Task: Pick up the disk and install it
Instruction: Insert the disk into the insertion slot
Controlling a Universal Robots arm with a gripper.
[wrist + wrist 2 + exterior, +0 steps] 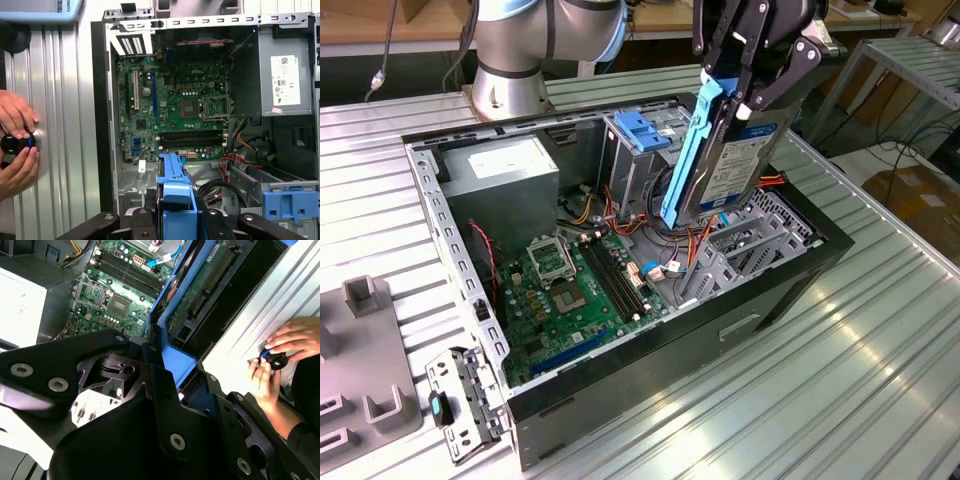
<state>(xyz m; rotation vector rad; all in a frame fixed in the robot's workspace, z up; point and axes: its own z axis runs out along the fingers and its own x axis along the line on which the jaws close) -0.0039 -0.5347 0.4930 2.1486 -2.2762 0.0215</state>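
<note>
Hanging on edge and tilted, the disk (732,160) is clamped between the black fingers of the tool (752,92). It is lifted clear above the open computer case (650,375), which lies on the ribbed metal table (820,380). The exterior view gives its labelled side and the blue frame along one edge, its lower end over a tangle of cables (690,235).

The second wrist view gives the other face, a green circuit board (200,287), with the tool (175,375) pressing the blue frame from both sides. In the first wrist view the disk (175,195) is seen end-on, a blue strip between the fingers.

Below the tool lies the motherboard (175,110), and past it a grey box (280,75) with a white sticker. Just beside the tool stands a metal cage with a blue handle (290,205).

Both wrist views add a person's hands (17,170) on the table beside the case, closed round a small black knob (15,142). The exterior view adds a loose metal bracket (465,405) and grey blocks (365,350), well away from the tool.
</note>
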